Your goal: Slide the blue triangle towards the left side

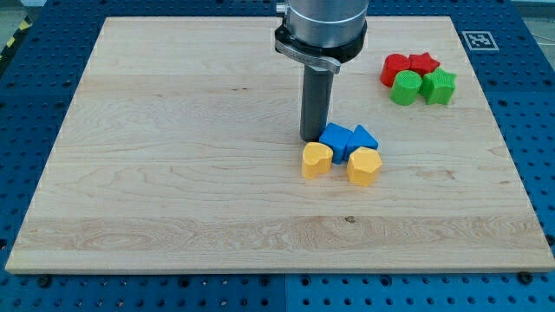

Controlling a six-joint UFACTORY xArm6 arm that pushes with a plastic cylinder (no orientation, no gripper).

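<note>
We had our tip (312, 138), a bare rod with no fingers to open and nothing held, touching the blue cube's (334, 140) left edge, while the blue triangle (362, 139) lay beyond it, so pushing leftward needed repositioning first, we judged.

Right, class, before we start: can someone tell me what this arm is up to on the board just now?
A robot arm ending in a dark rod is pushing blocks on a wooden board. My tip sits at the upper left edge of a central cluster, right against the blue cube. The blue triangle lies just right of that cube, with two yellow blocks below them. Two red and two green blocks sit grouped at the view's top right, untouched.
</note>
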